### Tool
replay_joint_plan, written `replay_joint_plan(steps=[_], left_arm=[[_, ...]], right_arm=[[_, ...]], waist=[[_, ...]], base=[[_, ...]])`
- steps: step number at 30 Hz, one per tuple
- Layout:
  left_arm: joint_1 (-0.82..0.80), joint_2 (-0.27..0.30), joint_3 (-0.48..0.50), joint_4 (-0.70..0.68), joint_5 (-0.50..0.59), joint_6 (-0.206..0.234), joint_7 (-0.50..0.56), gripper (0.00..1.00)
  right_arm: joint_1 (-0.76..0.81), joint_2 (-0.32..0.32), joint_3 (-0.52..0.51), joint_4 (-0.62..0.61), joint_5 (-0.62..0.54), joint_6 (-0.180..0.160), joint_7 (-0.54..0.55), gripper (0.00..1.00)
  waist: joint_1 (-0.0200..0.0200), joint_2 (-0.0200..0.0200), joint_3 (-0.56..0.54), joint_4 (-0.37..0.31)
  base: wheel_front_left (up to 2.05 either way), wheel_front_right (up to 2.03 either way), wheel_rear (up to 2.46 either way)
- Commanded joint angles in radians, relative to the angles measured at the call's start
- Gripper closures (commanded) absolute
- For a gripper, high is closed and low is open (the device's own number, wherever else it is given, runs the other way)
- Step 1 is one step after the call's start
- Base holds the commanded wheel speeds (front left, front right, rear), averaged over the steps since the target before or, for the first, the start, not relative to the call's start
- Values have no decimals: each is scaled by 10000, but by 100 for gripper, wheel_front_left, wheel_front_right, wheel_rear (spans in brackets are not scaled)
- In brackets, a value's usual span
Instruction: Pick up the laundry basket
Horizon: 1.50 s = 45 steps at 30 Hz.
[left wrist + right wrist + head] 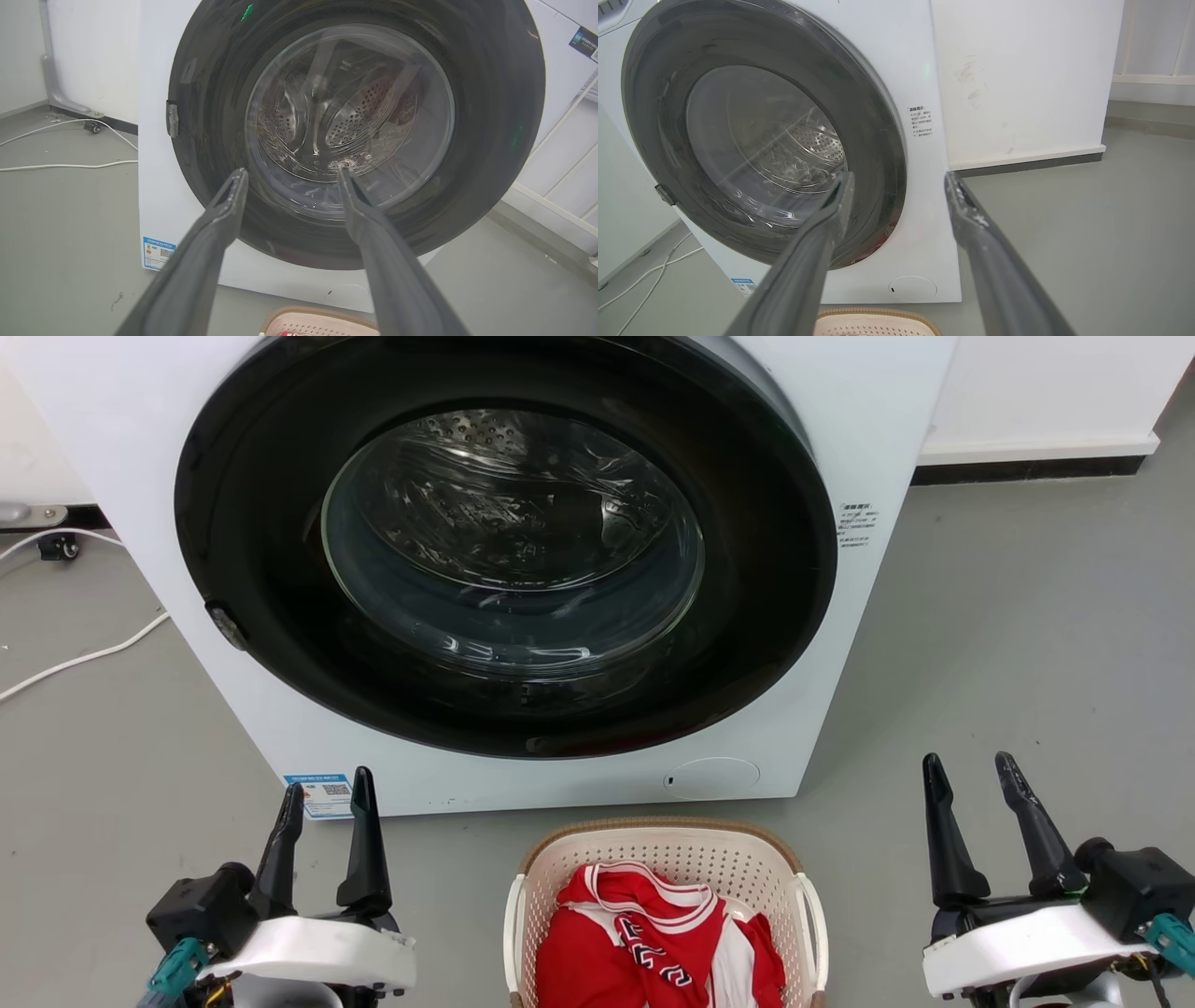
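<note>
Sitting upright on the grey floor [1008, 663] at the near centre of the head view, the laundry basket [672, 852] is cream-white and perforated, with a brown woven-look rim and a white loop handle on each side. A red and white garment [644, 943] lies crumpled inside it. Just beyond its far rim stands a white washing machine [317, 747], whose round, dark-framed glass door [513, 541] is closed. A white cable [84, 658] trails across the floor at the far left. Several things could go wrong from here. The basket looks light, so a finger coming in from the side may push it away or against the machine rather than hook a handle. Lifting by one handle alone, or raising the two sides unevenly, would likely tilt it and spill the garment. A fingertip might also snag in the perforations. The basket lies between the two arms. The left pincer [329, 784] is to its left and the right pincer [968, 761] to its right, each well apart from its handle, the left one somewhat farther off. Both pincers are spread moderately wide and hold nothing, their fingers pointing away toward the machine. In both wrist views the basket's far rim peeks in at the bottom edge.
</note>
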<state>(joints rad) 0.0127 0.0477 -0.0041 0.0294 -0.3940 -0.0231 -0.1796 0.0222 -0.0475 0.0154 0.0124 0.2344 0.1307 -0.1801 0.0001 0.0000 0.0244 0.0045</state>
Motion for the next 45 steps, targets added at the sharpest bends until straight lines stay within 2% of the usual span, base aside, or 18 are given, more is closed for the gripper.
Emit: replay_joint_plan(steps=[1,9,21,38,45], left_arm=[[15,34,-15,-134,269,11,-110,0],[164,36,-19,-210,1304,52,-346,0],[286,36,-37,-226,2295,79,-576,0],[509,38,-92,-287,3496,157,-881,0],[492,36,-90,-232,3463,152,-884,0]], right_arm=[[36,-38,13,-146,-295,0,-103,0],[183,-40,13,-240,-1299,-1,-343,0],[300,-44,0,-331,-2178,-1,-584,0],[472,-46,-9,-432,-3099,-1,-863,0],[424,-46,-33,-387,-2938,-1,-853,0]], waist=[[0,0,5,4],[-1,0,54,15],[-1,0,59,-2],[-1,0,56,22],[-1,0,65,46]], base=[[0,0,0],[0,0,0],[0,0,0],[0,0,0],[0,0,0]])
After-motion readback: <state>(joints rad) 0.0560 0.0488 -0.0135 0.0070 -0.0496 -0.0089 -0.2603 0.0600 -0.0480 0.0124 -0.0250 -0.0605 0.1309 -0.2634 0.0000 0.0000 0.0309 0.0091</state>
